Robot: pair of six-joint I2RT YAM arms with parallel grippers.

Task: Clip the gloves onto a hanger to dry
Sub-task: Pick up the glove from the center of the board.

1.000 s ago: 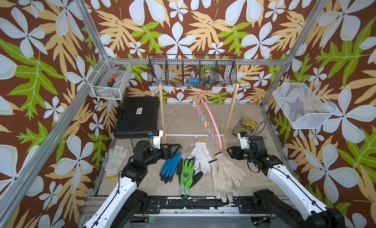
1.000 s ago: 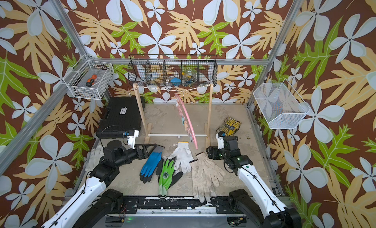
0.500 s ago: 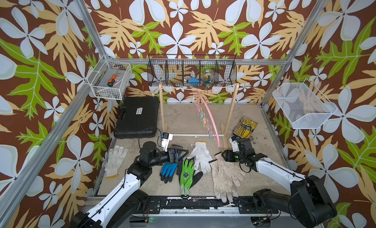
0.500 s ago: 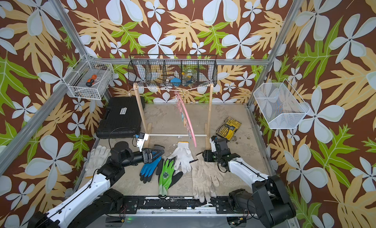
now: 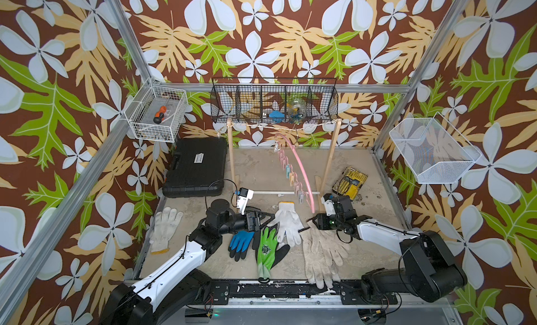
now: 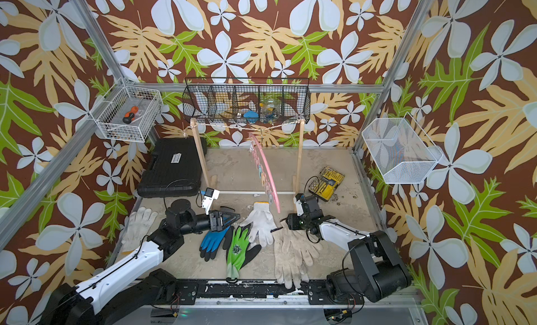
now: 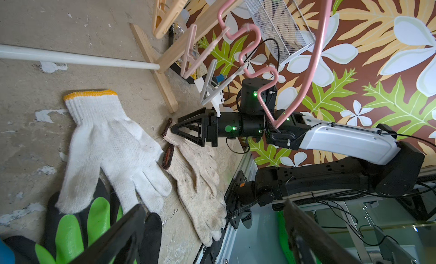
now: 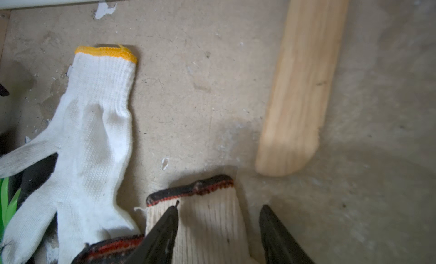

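**A:** What lies farthest left on the worn beige floor [image 5: 261,164]?

**B:** A plain white knit glove [image 5: 165,227], flat at nine o'clock and well apart from the others. A black plastic tool case [image 5: 197,166] sits behind it at ten.

**A:** And the left gripper?

**B:** The left gripper [image 5: 267,219] hovers near the middle, pointing toward three o'clock. Its jaws are spread wide and hold nothing. Below it the blue-and-black glove [image 5: 239,243] lies at seven o'clock. Just beside that, at six, is the neon green-and-black glove [image 5: 266,248].

**A:** What is at the centre?

**B:** A white knit glove with a yellow cuff [image 5: 287,224], cuff toward twelve. Its fingertips overlap the green glove.

**A:** Where is the hanger?

**B:** The pink plastic arched hanger [image 5: 299,169] hangs from the string of the wooden two-post rack [image 5: 232,152] at twelve o'clock. It is seen edge-on in both top views, with its pastel clips [image 5: 290,171] in a row along it. Every glove is on the floor.

**A:** And the right side?

**B:** Two dirty beige knit gloves [image 5: 322,251] lie stacked at five o'clock, fingers toward six. The right gripper [image 5: 311,222] is low at their cuffs, pointing toward nine. In the right wrist view its fingers [image 8: 165,227] stand partway apart. One rests on the upper cuff and the other is over bare floor just beside it, so the cuff is not pinched. A yellow-and-black bit case [image 5: 350,181] sits at two o'clock.
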